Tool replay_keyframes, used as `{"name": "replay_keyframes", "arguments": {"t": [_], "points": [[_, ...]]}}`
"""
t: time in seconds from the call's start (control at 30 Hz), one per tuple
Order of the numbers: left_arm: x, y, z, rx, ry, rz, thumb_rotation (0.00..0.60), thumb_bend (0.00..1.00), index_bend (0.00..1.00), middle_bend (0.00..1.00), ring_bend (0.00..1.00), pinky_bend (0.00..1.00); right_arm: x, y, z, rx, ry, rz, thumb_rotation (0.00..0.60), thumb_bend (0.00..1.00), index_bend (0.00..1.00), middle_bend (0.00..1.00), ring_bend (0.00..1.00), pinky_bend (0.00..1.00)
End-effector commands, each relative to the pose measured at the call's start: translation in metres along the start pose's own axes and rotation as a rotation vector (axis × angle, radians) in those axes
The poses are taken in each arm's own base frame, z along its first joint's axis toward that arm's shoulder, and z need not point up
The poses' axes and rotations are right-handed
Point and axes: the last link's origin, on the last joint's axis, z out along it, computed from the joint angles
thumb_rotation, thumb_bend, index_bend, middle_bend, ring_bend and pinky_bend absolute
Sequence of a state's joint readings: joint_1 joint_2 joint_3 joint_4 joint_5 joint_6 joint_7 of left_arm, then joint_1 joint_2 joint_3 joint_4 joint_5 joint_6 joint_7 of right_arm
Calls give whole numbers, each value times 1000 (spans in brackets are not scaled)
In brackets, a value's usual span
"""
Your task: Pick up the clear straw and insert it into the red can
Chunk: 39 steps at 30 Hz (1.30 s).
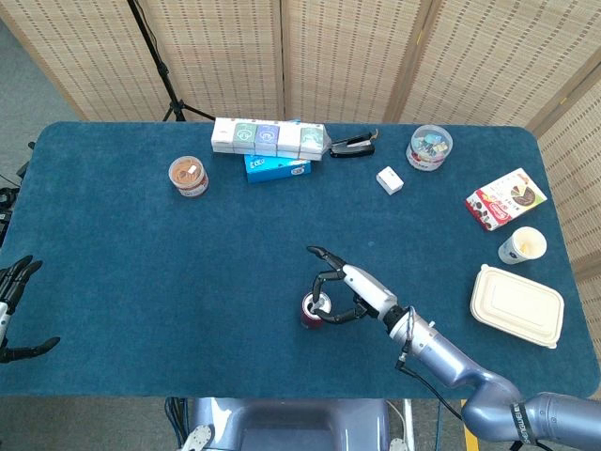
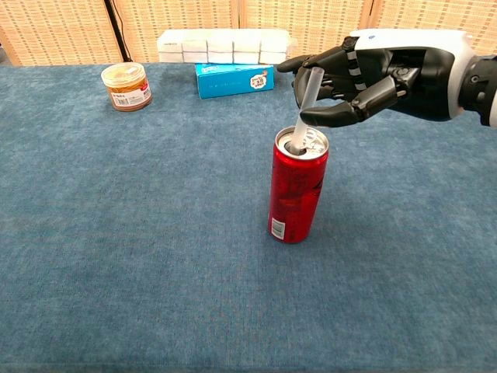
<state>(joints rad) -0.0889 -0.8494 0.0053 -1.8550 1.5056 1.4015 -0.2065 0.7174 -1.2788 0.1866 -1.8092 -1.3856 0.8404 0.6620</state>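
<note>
The red can (image 2: 297,189) (image 1: 311,312) stands upright in the middle of the blue table. A clear straw (image 2: 305,106) leans out of its top opening, most of its length down inside the can. My right hand (image 2: 371,74) (image 1: 347,290) hovers just above and to the right of the can and pinches the straw's upper end between thumb and fingers. My left hand (image 1: 13,308) hovers above the table's left edge, fingers spread, holding nothing.
At the back stand an orange-lidded jar (image 2: 126,85), a blue box (image 2: 234,79) and a row of white boxes (image 2: 223,46). The head view also shows a white takeaway box (image 1: 517,305), a paper cup (image 1: 522,246), a snack pack (image 1: 505,199) and a round tub (image 1: 428,147) on the right.
</note>
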Motion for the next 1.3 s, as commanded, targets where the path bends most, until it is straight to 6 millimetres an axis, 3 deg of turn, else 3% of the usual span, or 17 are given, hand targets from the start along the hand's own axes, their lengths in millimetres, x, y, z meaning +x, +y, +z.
{"name": "replay_keyframes", "arguments": {"t": [0.03, 0.63, 0.97, 1.17, 1.3], "points": [[0, 0, 0, -1, 0, -1, 600, 90, 0, 0, 0, 0, -1, 1, 0, -5, -5, -5, 600, 701, 586, 0, 0, 0], [0, 0, 0, -3, -2, -6, 600, 90, 0, 0, 0, 0, -2, 3, 0, -30, -40, 21, 600, 702, 408, 0, 0, 0], [1, 0, -1, -5, -2, -5, 600, 90, 0, 0, 0, 0, 3, -4, -6, -2, -33, 23, 600, 702, 368, 0, 0, 0], [1, 0, 0, -5, 0, -4, 600, 91, 0, 0, 0, 0, 22, -21, -16, 66, 17, -61, 600, 702, 307, 0, 0, 0], [0, 0, -2, -7, 1, -2, 600, 91, 0, 0, 0, 0, 46, -22, -28, 75, 106, -170, 600, 673, 258, 0, 0, 0]]}}
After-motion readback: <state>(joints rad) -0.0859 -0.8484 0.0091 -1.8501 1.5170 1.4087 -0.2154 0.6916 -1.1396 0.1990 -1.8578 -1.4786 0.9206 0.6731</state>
